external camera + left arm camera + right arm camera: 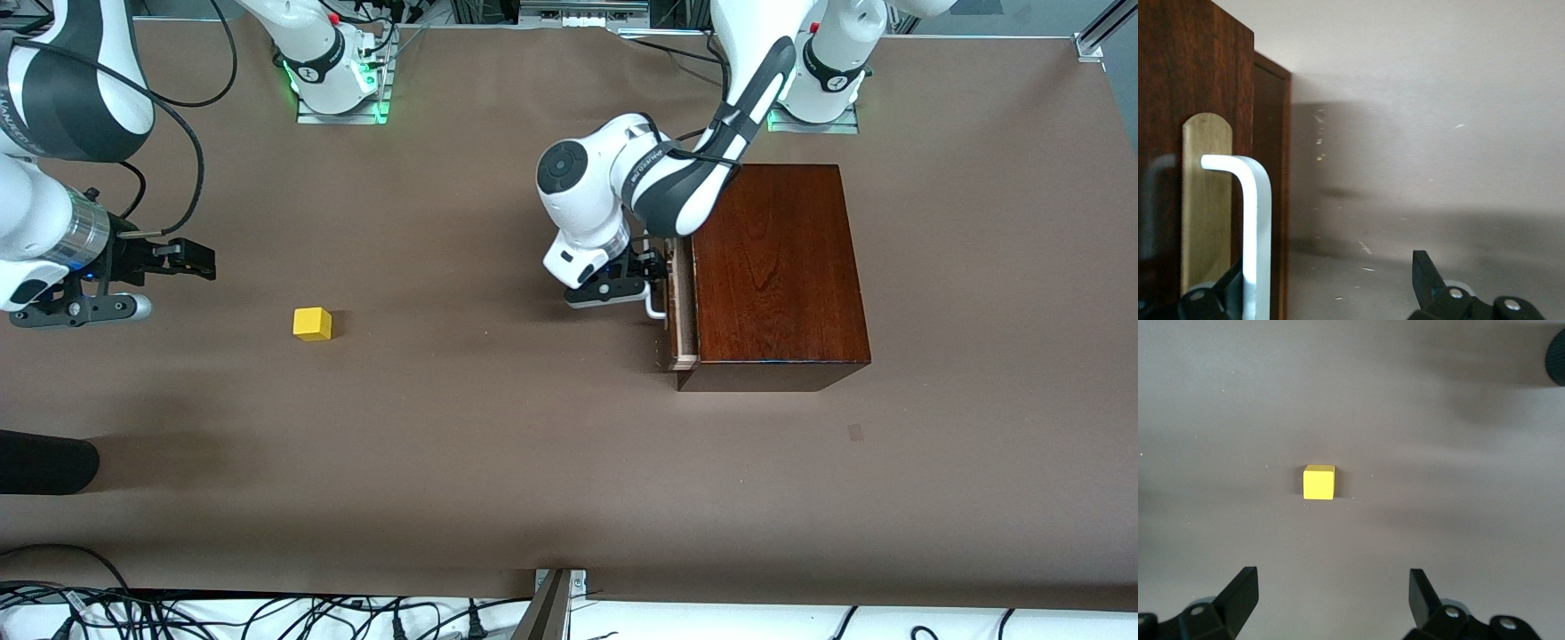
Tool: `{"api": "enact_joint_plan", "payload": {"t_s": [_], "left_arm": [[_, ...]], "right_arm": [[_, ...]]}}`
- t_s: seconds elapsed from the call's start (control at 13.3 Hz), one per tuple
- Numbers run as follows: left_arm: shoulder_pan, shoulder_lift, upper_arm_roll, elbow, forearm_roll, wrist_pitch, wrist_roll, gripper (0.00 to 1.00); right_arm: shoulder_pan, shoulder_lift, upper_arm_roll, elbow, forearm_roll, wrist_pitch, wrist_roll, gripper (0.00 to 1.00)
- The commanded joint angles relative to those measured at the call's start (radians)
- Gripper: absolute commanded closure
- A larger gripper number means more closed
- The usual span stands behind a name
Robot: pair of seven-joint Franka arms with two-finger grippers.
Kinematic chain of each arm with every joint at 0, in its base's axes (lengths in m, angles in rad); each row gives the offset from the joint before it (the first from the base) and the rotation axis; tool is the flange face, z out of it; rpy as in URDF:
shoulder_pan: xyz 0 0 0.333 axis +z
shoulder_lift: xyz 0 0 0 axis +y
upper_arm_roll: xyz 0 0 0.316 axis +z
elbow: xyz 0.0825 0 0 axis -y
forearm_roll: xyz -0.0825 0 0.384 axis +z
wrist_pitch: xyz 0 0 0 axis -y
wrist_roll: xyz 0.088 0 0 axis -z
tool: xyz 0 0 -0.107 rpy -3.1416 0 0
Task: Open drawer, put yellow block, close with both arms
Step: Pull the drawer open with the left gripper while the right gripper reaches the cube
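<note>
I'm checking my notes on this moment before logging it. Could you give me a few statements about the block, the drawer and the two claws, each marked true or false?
1. The yellow block lies on the bare table. True.
2. The drawer is pulled fully out. False: it is out only a crack.
3. The left claw is at the drawer's white handle. True.
4. The right claw grips the block. False: it is open, in the air, apart from the block.
5. The block sits in the drawer. False: it lies toward the right arm's end.
</note>
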Motion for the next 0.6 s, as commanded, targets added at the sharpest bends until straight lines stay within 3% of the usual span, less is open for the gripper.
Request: {"api": "enact_joint_plan", "payload": {"t_s": [0.0, 0.3, 0.53], "left_arm": [[-0.024, 0.033, 0.007, 0.045, 0.003, 0.06, -0.027, 0.0], [-0.042, 0.099, 0.006, 0.139, 0.002, 0.089, -0.03, 0.0], [-0.058, 0.104, 0.006, 0.16, -0.001, 0.089, -0.043, 0.0]], "right_arm": [[-0.003, -0.007, 0.005, -0.034, -0.002, 0.017, 0.009, 0.0], [-0.006, 0.014, 0.003, -0.136, 0.006, 0.189, 0.011, 0.0], [-0.009, 0.102, 0.003, -0.154, 0.082, 0.28, 0.009, 0.0]]}}
